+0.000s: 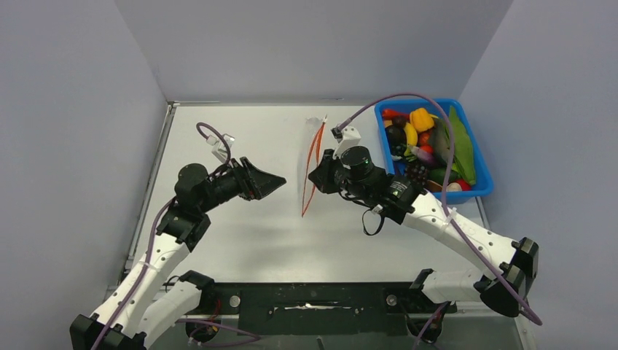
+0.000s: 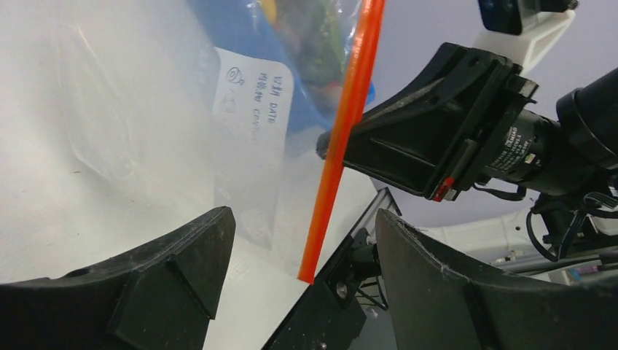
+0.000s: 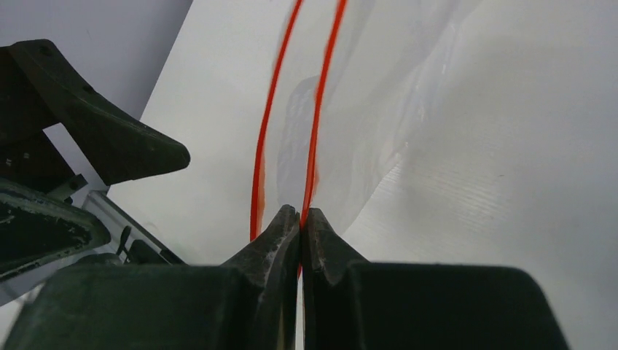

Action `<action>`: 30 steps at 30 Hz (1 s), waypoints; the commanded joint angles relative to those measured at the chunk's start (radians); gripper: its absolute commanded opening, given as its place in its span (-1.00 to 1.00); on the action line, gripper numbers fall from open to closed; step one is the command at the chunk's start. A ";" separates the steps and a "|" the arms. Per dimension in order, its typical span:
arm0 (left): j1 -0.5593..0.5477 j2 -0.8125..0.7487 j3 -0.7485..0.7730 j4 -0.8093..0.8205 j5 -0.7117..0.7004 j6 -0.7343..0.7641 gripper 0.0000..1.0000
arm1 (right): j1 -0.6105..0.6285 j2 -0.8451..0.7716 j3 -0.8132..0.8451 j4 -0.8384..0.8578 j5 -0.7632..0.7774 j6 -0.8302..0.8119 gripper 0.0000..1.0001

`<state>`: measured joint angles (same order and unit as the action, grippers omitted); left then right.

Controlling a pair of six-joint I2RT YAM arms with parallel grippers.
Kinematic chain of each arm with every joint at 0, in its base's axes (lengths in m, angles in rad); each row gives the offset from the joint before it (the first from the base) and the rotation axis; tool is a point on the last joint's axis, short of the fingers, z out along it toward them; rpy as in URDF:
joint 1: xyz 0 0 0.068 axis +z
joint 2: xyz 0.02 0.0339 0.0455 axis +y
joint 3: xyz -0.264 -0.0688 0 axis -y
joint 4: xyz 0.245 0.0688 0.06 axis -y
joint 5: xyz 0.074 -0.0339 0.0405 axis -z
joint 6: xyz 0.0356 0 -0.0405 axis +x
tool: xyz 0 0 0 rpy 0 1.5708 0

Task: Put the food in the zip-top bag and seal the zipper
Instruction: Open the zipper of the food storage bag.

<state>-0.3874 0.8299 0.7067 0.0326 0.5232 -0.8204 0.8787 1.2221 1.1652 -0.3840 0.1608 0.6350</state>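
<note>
Evidently nothing is bagged yet: the food (image 1: 426, 142) is all seen in the bin (image 1: 466, 193). One zipper (image 3: 318, 109) lip is pinched by the right gripper (image 3: 300, 219), the bag (image 1: 312, 168) held mid-table, mouth parted. The left gripper (image 2: 302, 233) is spread wide beside it. Loading and sealing are left.

The left arm (image 1: 164, 251) and right arm (image 1: 452, 222) are white with black joints, black wedge-shaped fingers (image 2: 167, 277) and purple cables (image 1: 408, 95).
</note>
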 commanded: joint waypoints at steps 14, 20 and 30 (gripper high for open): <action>-0.034 0.164 0.097 0.063 -0.039 0.071 0.40 | 0.021 0.115 0.037 0.095 -0.141 0.151 -1.00; -0.080 0.239 0.084 0.132 -0.010 0.071 0.40 | 0.023 0.113 0.017 0.129 -0.154 0.150 -1.00; -0.114 0.289 0.136 -0.008 -0.216 0.149 -0.09 | 0.024 0.092 -0.012 0.126 -0.157 0.138 -1.00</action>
<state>-0.5007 1.1019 0.7765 0.0605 0.4545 -0.7460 0.8886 1.3430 1.1507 -0.3344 0.0448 0.7761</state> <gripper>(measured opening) 0.502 0.033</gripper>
